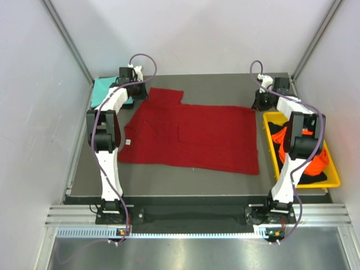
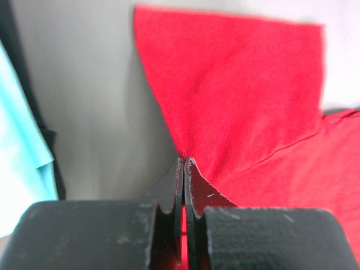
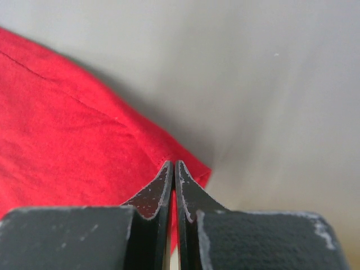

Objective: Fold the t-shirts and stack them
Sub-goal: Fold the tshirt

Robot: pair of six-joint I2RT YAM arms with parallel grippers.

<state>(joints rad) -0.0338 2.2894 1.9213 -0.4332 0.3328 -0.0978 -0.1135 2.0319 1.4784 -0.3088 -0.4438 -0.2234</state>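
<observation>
Far left, the teal t-shirt [image 1: 104, 90] lies at the table's [image 1: 185, 180] back corner, just beside the left gripper [image 1: 142, 93]. That gripper is clenched on the dark red t-shirt [image 1: 191, 135], fingers [image 2: 169, 185] pinching the cloth at the base of its sleeve. The red tee lies spread flat across the middle of the table. Over to the right gripper [image 1: 259, 104]: it's clamped too, nipping the red tee's far right corner. At the right edge, the yellow bin [image 1: 269, 140] holds the orange t-shirt [image 1: 322, 160] and the black t-shirt [image 1: 315, 178]
</observation>
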